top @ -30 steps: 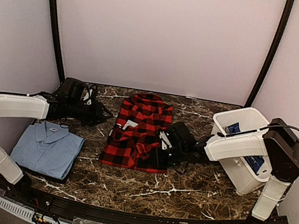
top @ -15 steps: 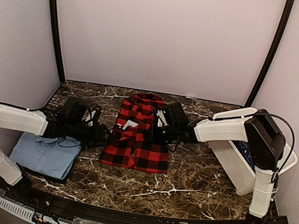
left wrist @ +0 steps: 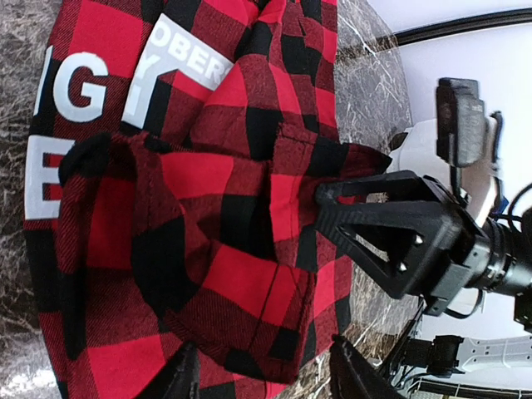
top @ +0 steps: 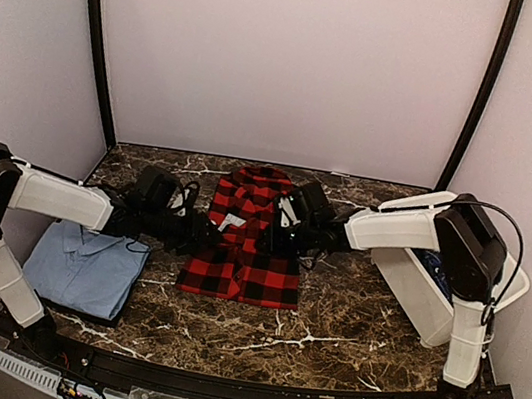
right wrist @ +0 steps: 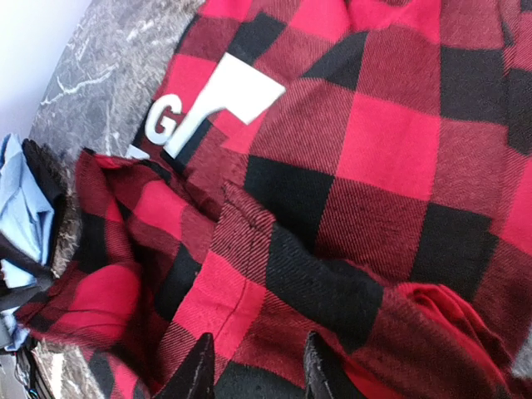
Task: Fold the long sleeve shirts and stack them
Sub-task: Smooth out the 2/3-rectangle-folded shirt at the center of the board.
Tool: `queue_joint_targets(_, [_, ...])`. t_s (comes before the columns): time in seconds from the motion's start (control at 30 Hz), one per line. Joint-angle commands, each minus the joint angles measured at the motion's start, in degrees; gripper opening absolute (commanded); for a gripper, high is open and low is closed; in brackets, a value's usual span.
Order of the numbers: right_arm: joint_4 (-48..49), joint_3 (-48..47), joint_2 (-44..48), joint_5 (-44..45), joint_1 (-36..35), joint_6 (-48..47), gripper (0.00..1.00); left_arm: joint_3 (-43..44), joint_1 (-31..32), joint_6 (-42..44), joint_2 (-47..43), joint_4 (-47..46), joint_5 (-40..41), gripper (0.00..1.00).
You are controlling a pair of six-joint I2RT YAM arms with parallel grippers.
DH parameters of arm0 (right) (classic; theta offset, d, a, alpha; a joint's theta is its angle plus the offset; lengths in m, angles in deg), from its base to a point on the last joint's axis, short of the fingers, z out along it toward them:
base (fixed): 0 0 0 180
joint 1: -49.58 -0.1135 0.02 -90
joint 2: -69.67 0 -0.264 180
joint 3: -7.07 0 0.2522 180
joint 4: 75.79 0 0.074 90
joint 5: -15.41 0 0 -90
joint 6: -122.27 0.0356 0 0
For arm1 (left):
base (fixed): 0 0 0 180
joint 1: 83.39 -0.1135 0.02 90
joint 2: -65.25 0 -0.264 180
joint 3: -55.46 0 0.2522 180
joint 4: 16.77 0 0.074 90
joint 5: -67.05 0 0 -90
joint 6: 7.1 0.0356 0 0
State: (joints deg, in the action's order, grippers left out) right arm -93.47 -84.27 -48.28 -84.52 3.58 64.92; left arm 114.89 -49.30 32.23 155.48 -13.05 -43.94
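Observation:
The red-and-black checked flannel point(top: 242, 256) lies folded lengthwise in the middle of the table, its white printed lettering point(top: 233, 222) showing. My left gripper point(top: 202, 233) is at its left edge, open, with a rumpled fold of flannel point(left wrist: 241, 274) lying between the spread fingers point(left wrist: 184, 378). My right gripper point(top: 274, 241) is at its right edge, open, with its fingertips point(right wrist: 199, 370) just above the flannel point(right wrist: 374, 141). The light blue collared shirt point(top: 83, 267) lies folded at the front left. The dark blue shirt point(top: 434, 269) barely shows in the white bin.
A white bin point(top: 453, 300) stands at the right edge, partly behind the right arm. The right gripper's black body point(left wrist: 391, 224) faces the left wrist camera across the flannel. Dark marble table point(top: 326, 331) runs in front of the shirts.
The left gripper has moved right from beside the blue shirt to the flannel's left edge. The right gripper swung from the flannel's lower right to its upper right side. The flannel's lower right now lies flatter.

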Motion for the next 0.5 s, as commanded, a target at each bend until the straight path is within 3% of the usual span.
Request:
queue_joint_targets(0.0, [-3.14,0.04,8.18,4.28,0.57,-1.43,0.38,4.19,0.19,0.16,3.14,-0.63,0.96,0.48])
queue_joint_targets(0.23, [-5.21,5.98,13.55,6.77,3.48,-0.79,0.46,10.59,0.14,1.13,7.05,0.36,1.90,0.25])
queue_joint_targets(0.47, [-1.71,11.20,14.54,3.38,5.74,-0.78,0.57,16.23,0.10,2.40,11.64,2.10,1.54,0.13])
